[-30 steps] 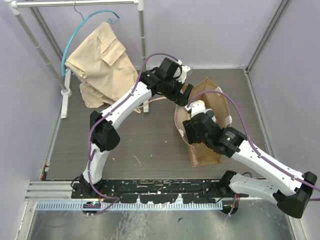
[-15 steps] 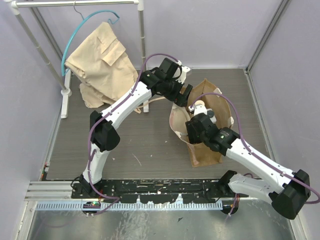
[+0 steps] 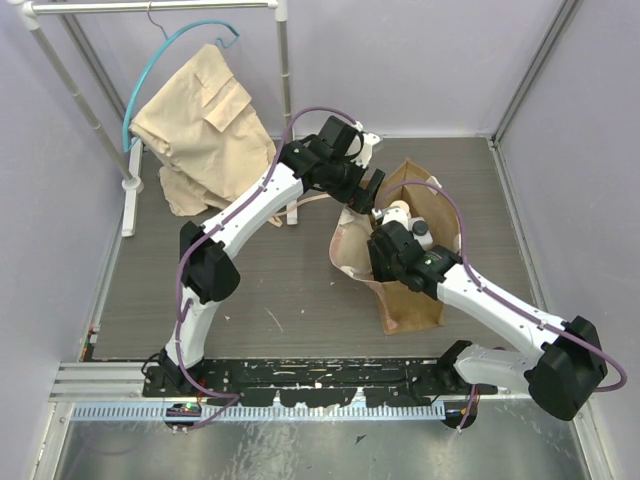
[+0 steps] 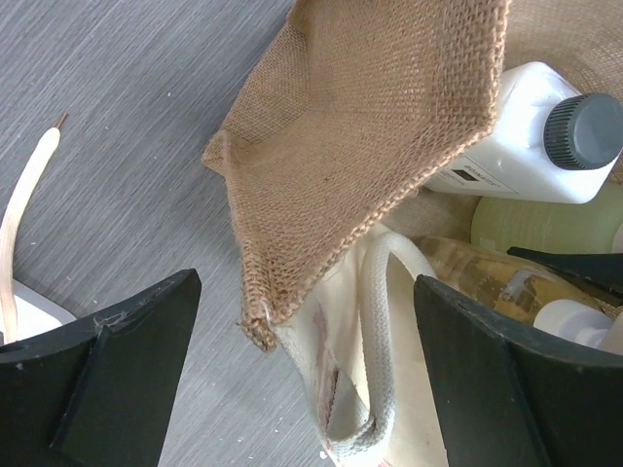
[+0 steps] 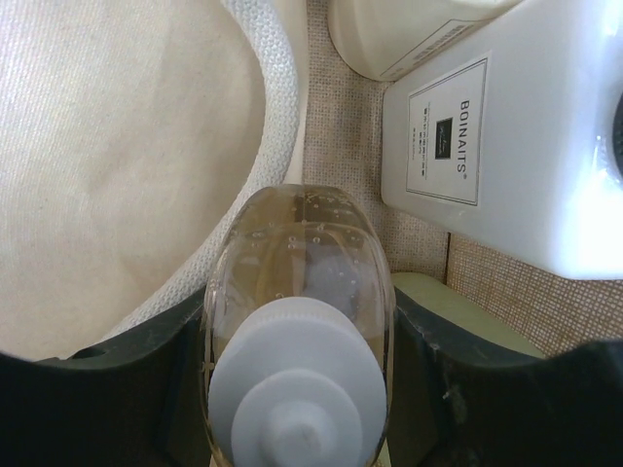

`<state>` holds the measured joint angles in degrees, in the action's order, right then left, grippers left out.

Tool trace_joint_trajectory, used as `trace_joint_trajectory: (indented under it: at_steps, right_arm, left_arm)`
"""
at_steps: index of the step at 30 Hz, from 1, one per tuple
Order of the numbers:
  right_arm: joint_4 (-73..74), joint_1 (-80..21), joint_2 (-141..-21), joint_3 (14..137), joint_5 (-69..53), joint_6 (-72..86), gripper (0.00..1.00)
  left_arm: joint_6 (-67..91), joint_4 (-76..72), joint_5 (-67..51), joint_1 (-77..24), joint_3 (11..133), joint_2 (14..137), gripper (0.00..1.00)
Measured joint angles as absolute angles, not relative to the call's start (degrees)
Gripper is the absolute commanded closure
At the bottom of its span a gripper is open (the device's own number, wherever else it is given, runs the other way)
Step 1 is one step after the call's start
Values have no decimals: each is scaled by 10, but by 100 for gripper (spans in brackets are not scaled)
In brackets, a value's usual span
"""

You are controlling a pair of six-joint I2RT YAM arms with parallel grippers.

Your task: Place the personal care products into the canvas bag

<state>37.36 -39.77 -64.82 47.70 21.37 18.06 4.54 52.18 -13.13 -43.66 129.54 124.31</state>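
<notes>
Hanging well left of the canvas bag (image 3: 415, 300), one beige garment (image 3: 200, 120) drapes from a teal hanger (image 3: 150, 70) on a white rack (image 3: 285, 60). The left arm (image 3: 250, 210) rises from its base and bends right, with its wrist at the bag's left rim. The left fingers (image 4: 117, 379) are spread wide and released; a corner of the bag's woven rim and one cream handle (image 4: 384, 292) sit in the gap between them.

Four bottles show inside the bag's mouth: one cream bottle (image 5: 409, 34), one white rectangular bottle (image 5: 506, 146) with a dark cap, one green-yellow bottle (image 4: 555, 224), and one amber bottle (image 5: 292, 263) with a white cap. The right fingers (image 5: 146, 389) are clenched on the amber bottle's sides, holding it just inside the bag beside the pale lining.

The right arm (image 3: 500, 310) reaches in from the right of the bag, low over the tabletop (image 3: 300, 290), with its wrist tipped down into the opening.
</notes>
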Motion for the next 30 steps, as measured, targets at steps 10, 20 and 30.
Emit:
trace_joint_trajectory:
  at_steps: [10, 20, 30]
  right_arm:
    - [366, -390, -681, 490, 216, 194, 87]
    - [379, -389, -671, 490, 218, 210, 19]
    - [420, -389, -647, 516, 228, 211, 2]
  left_arm:
    - [45, 529, -131, -437, 1296, 1241, 2]
    - [45, 536, -130, -437, 1297, 1241, 2]
    - [45, 544, -122, -437, 1324, 1240, 2]
